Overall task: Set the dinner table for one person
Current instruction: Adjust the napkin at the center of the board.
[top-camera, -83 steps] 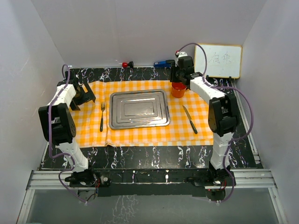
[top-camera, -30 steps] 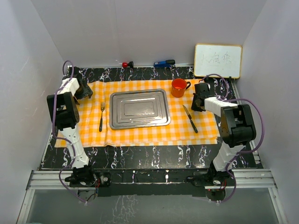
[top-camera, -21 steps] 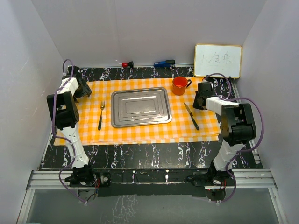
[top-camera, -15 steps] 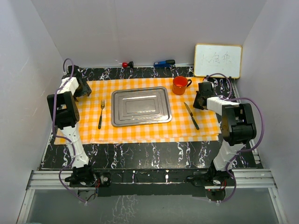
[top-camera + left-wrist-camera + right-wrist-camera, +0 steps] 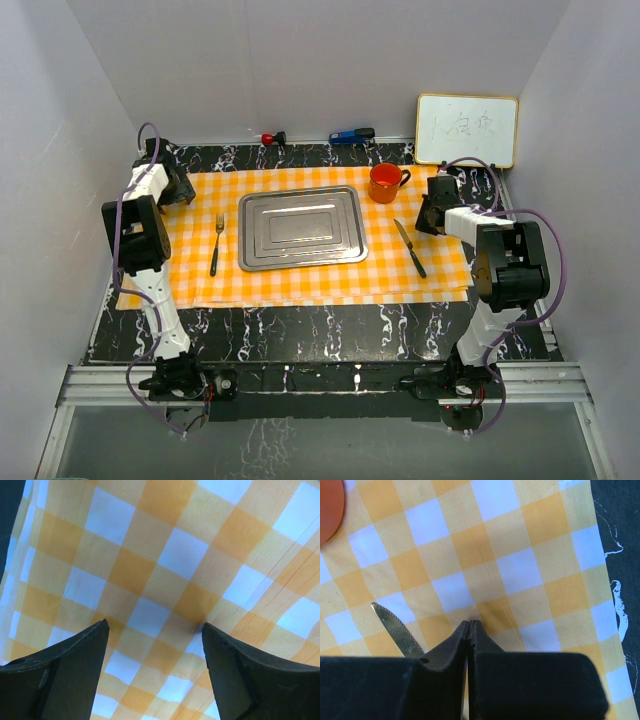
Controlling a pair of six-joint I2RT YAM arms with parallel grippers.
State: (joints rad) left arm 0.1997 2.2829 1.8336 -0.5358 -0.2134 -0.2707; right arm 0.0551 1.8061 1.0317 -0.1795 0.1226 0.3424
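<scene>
Since the earlier view, the right arm has come away from the mug to the cloth's right side, the left arm has drawn back toward the far left corner, and the cloth with its load has slid slightly toward the far edge.

Pale, plain walls are closing in the large rectangular black dinner table with white marble veining on the left, far and right sides, and a metal rail is running along its near edge. An orange-and-white checked cloth is covering the table's middle, leaving dark strips showing along every edge.

At the cloth's centre a rectangular steel tray is lying flat. A black-handled fork is lying just beside the tray's left edge, and a black-handled table knife is lying near its right edge. A round orange mug is standing near the tray's far right corner.

A framed whiteboard is leaning at the table's far right corner. A small red object and a blue one are lying along the far edge.

The left gripper is hanging with its jaws spread wide over the cloth's far left corner, holding nothing. The right gripper is pointing its tightly pressed-together jaws at the cloth near its right edge, just beside the knife's serrated tip; whether any fabric is being pinched cannot be told.
</scene>
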